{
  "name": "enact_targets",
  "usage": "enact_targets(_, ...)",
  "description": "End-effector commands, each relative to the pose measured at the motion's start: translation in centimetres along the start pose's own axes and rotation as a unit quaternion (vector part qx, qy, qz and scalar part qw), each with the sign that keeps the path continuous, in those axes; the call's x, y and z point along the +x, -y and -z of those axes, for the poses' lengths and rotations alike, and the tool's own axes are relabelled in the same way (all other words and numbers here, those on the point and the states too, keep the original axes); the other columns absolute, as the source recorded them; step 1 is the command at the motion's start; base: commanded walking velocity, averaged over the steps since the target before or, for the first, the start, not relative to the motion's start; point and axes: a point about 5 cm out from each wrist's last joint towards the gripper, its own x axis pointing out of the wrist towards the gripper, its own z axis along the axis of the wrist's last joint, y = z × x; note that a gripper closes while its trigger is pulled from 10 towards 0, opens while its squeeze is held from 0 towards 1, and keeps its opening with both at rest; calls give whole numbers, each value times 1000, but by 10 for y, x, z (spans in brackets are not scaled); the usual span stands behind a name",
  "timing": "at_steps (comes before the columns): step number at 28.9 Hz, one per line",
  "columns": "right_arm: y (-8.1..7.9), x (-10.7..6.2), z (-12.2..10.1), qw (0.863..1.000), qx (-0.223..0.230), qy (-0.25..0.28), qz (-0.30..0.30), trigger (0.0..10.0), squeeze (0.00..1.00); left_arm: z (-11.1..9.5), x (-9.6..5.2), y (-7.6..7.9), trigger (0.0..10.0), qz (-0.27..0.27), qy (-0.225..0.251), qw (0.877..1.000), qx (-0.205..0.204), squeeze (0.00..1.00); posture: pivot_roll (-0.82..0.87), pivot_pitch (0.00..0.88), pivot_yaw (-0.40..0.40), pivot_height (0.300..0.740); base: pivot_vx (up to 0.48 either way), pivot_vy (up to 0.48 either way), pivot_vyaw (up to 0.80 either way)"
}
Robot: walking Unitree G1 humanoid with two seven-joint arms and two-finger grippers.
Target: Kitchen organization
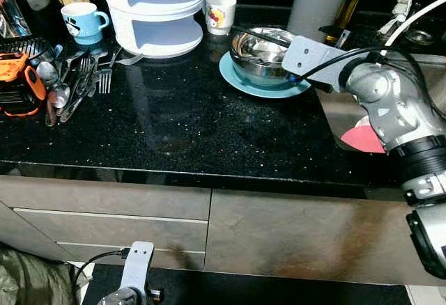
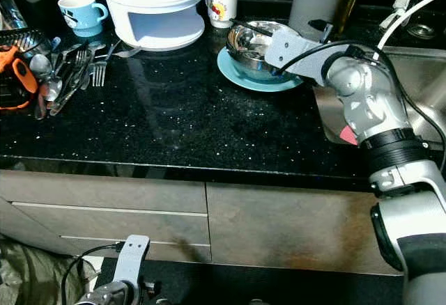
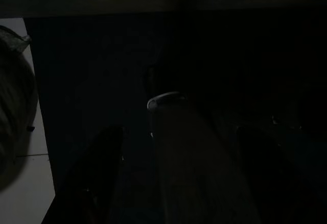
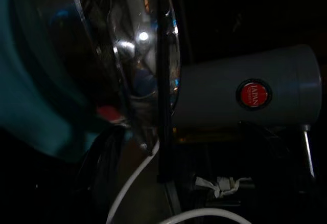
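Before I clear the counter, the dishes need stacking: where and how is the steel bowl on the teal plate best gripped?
Probably by its rim. The steel bowl sits upright on the teal plate, its rounded wall offering little to pinch, so one finger inside and one outside suits it. Come from the sink side, where the right gripper already is; a thin dark utensil lies across the back rim.

The middle of the black counter (image 1: pixel 188 124) is bare — lots of room. Forks and spoons (image 1: pixel 77 82) crowd the left, a white container (image 1: pixel 157 12) blocks the back, a bowl (image 1: pixel 261 54) sits right.
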Motion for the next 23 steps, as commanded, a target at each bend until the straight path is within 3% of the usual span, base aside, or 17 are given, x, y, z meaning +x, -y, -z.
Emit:
enact_targets(1,-5,3,-1,1000,-11,-3,-6,10000,0,8,0,1,10000,4,-13,1000,5,0,0,119,-36,740,0,0,0)
enact_targets(7,-8,8,3,999,-11,-28,15,10000,0,10,0,2,10000,5,-12,1000,2,0,7,139,-48,740,0,0,0)
enact_targets(13,7,10,3,997,-1,-42,67,10000,0,14,-1,2,10000,5,-13,1000,0,0,16,172,-57,740,0,0,0)
enact_targets(19,11,13,-2,997,-2,-36,75,10000,0,19,-1,2,10000,5,-16,1000,-3,0,21,198,-61,740,0,0,0)
enact_targets(21,10,14,-4,997,-4,-35,73,7490,0,21,-2,2,10000,5,-18,1000,-4,0,23,207,-62,740,0,0,0)
enact_targets(22,10,14,-4,997,-4,-35,73,7490,0,21,-2,2,10000,5,-18,1000,-4,0,23,207,-62,740,0,0,0)
enact_targets(23,10,14,-4,997,-5,-35,73,6353,0,22,-2,1,10000,5,-18,1000,-5,0,23,209,-62,740,0,0,0)
